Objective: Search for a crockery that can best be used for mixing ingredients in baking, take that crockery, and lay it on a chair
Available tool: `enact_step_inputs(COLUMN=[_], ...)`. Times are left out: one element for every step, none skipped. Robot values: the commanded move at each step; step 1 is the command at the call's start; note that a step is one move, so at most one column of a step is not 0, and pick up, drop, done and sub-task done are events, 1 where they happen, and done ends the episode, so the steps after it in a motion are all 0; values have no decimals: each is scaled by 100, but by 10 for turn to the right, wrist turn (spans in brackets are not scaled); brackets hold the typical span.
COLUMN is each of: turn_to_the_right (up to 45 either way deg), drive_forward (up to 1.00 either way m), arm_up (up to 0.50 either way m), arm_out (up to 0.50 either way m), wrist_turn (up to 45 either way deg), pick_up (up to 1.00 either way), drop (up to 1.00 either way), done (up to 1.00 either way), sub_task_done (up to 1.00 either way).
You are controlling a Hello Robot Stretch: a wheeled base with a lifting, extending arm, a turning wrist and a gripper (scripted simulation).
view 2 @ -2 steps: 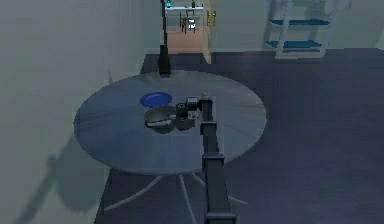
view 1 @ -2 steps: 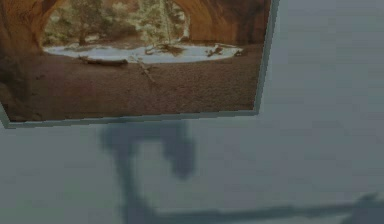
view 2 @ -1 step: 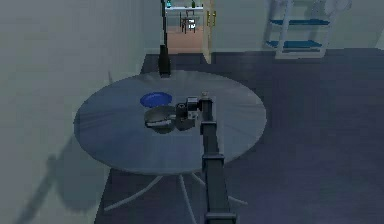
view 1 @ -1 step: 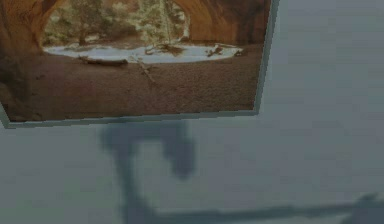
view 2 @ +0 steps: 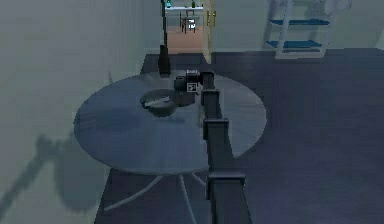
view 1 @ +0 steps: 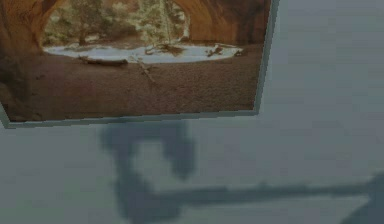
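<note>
A round grey-blue table (view 2: 120, 135) stands in the arm side view. On it lies a dark, shallow bowl-shaped thing (view 2: 154, 101), left of the arm's end. The dark arm (view 2: 215, 140) rises from the bottom edge over the table. Its gripper (view 2: 174, 95) is right beside the bowl-shaped thing, which rests on the tabletop. I cannot tell whether the gripper holds anything, or whether it touches that thing.
A dark upright bottle-like thing (view 2: 163, 60) stands at the table's far edge. A blue-and-white shelf unit (view 2: 298, 30) stands at the upper right, and a lit doorway (view 2: 186, 20) opens beyond the table. In the forward view a landscape picture (view 1: 140, 60) hangs on a grey wall (view 1: 320, 120) close ahead.
</note>
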Motion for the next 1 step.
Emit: enact_step_inputs(turn_to_the_right=[0], drive_forward=[0], arm_up=[10], arm_out=[0], wrist_turn=[0], pick_up=[0], drop=[0], done=[0], sub_task_done=[0])
